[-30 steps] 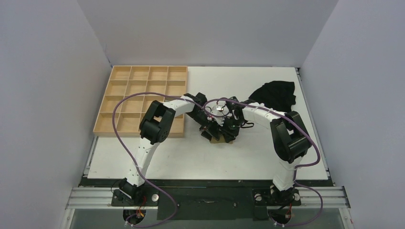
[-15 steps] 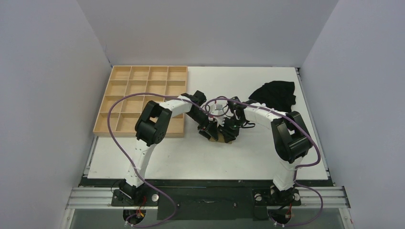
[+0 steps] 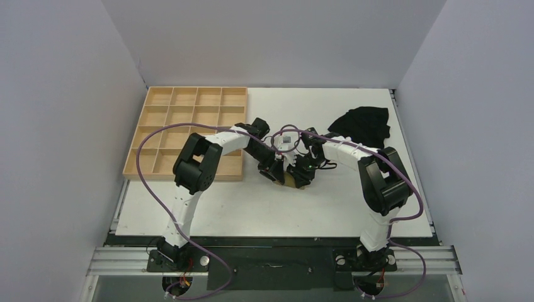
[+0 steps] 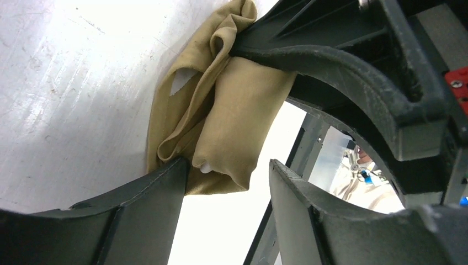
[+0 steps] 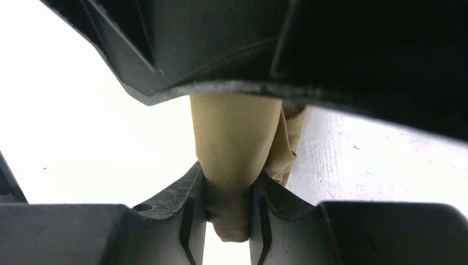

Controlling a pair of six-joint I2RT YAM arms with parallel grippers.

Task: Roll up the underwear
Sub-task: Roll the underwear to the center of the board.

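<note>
The underwear (image 3: 291, 182) lies bunched in a tan roll on the desk (image 3: 252, 211), near its middle, right of the tray (image 3: 151, 176) and well apart from the black garment (image 3: 362, 124). The right tool (image 5: 229, 193) is closed tight on one end of the roll, the cloth squeezed between both fingers. The left tool (image 4: 226, 171) stands partly open around the roll's other end: one finger touches the folded cloth, the other is clear of it.

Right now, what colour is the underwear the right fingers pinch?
The underwear is plain khaki-tan; left wrist view shows it best.
</note>
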